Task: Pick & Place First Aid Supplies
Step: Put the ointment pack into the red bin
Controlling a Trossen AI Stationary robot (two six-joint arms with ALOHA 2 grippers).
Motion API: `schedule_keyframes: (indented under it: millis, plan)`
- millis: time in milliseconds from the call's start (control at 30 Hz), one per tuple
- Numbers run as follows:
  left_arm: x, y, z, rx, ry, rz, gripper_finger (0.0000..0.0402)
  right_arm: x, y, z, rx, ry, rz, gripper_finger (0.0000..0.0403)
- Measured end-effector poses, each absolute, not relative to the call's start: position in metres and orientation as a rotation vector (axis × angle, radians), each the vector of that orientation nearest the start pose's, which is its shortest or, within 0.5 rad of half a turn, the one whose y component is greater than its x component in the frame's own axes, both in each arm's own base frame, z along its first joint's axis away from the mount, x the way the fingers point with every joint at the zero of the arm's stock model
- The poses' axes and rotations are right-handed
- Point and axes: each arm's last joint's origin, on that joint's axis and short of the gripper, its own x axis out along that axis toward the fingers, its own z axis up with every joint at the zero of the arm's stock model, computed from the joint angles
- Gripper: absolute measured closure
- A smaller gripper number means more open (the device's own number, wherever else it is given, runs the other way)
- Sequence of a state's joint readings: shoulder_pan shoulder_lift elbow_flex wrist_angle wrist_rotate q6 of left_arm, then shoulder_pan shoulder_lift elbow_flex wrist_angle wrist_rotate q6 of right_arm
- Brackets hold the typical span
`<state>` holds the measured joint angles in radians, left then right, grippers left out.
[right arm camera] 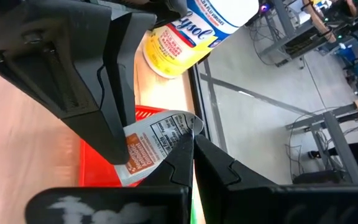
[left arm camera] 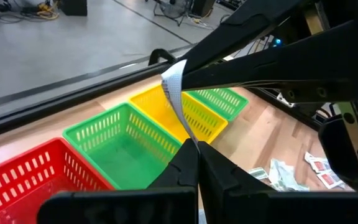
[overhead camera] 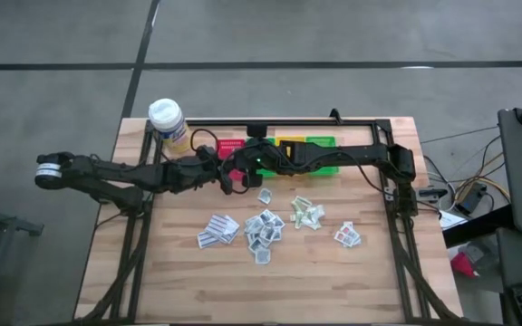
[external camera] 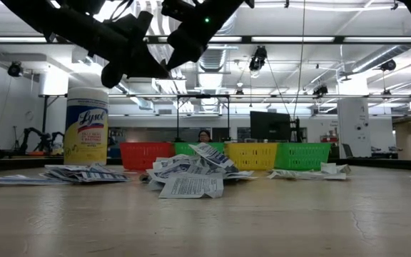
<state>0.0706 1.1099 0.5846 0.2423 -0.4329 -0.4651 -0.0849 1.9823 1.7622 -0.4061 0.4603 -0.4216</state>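
On the far left of the bench (overhead camera: 184, 290) stood a yellow wipes bottle (overhead camera: 168, 120), which I left alone. My left pincer (left arm camera: 197, 144) hung above the red bin (left arm camera: 23, 174), clenched on the edge of one white packet (right arm camera: 154, 146) with orange and black print, so that packet was in the air over the bins, not yet in one. My right pincer (right arm camera: 191, 138) met it from the other side, also clamped tight on the same packet, so both of us held it at once; I judged this a hand-over or a joint grip just before a drop. Further right ran the green bin (left arm camera: 114, 140), the yellow bin (left arm camera: 185, 115) and a second green bin (left arm camera: 219, 99), and what I could see of their insides held nothing. In front of them the other first aid supplies (overhead camera: 261, 226) lay scattered across the middle of the bench, with a few well to the right. By my reckoning nearly all the sorting remained.
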Motion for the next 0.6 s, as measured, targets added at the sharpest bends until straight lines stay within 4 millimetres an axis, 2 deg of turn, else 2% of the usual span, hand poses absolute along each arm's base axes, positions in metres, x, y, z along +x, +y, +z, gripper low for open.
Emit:
schedule_keyframes:
  millis: [600]
  plan:
    - [0.2323,0.0303,0.2397,-0.441,0.176,0.579,0.0401,0.4508,-0.0499,0.2947,-0.513,0.733,-0.366,0.0394]
